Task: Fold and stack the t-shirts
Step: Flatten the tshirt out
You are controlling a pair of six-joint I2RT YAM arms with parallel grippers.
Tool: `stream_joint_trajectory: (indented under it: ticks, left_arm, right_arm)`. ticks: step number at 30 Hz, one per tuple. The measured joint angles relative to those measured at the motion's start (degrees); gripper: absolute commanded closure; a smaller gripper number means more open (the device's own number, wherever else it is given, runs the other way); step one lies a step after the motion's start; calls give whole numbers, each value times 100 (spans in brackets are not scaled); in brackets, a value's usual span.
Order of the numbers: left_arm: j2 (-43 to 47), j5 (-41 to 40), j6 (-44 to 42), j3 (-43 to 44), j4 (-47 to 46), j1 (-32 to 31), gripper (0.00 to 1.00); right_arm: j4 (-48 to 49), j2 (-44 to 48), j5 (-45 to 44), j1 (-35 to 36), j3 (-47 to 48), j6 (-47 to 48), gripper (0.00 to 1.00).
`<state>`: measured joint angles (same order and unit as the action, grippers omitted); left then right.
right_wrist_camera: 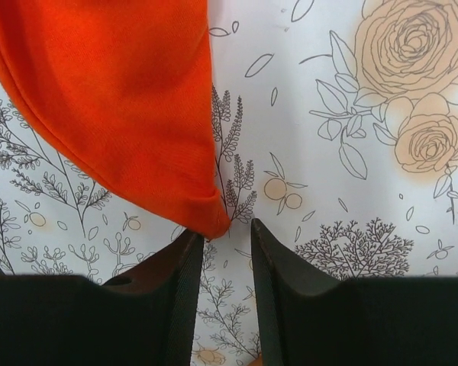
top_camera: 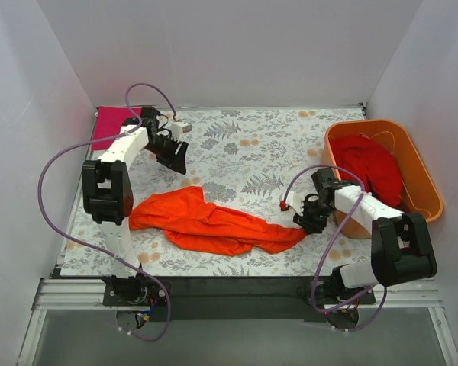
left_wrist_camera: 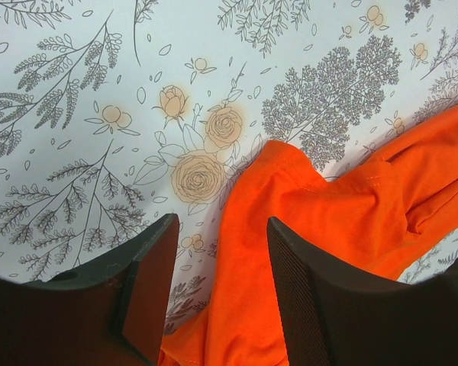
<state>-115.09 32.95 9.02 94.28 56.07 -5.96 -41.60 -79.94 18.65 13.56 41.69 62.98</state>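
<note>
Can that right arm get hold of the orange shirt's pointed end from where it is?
Probably yes. The right gripper sits right at the corner of the orange shirt, jaws slightly apart, and only bare tablecloth lies around it, so nothing seems to block the way.

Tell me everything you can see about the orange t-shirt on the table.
The orange t-shirt is plain, bright orange soft cloth, unfolded and bunched into a long wrinkled strip. It lies on the floral tablecloth near the front edge, tapering rightward to a narrow tip. That tip ends just at the fingertips of the right hand, between them; whether they touch is unclear. A stitched hem shows in the left wrist view.
</note>
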Motion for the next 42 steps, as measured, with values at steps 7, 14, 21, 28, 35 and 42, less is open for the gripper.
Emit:
stream_joint_trajectory:
  ticks: [7, 14, 21, 28, 35, 42]
  left_arm:
    - [0, -83, -136, -146, -168, -269, 53]
    - [-282, -166, -227, -444, -295, -713, 52]
    - [-437, -225, -345, -693, -372, -850, 70]
    - [-439, -254, -184, -715, -546, -769, 100]
    - [-216, -822, 243, -494, -1335, -7, 100]
    - [105, -1690, 179, -444, -2306, 153, 59]
  right_arm:
    - [-17, -101, 212, 0, 31, 15, 97]
    - [-70, -129, 251, 0, 76, -20, 99]
    - [-210, -74, 258, 2, 297, -85, 99]
    - [-313, -57, 247, 192, 645, -188, 99]
    - [-378, -686, 31, 439, 1502, -365, 99]
    - [-354, -1836, -409, 481, 2452, -564, 99]
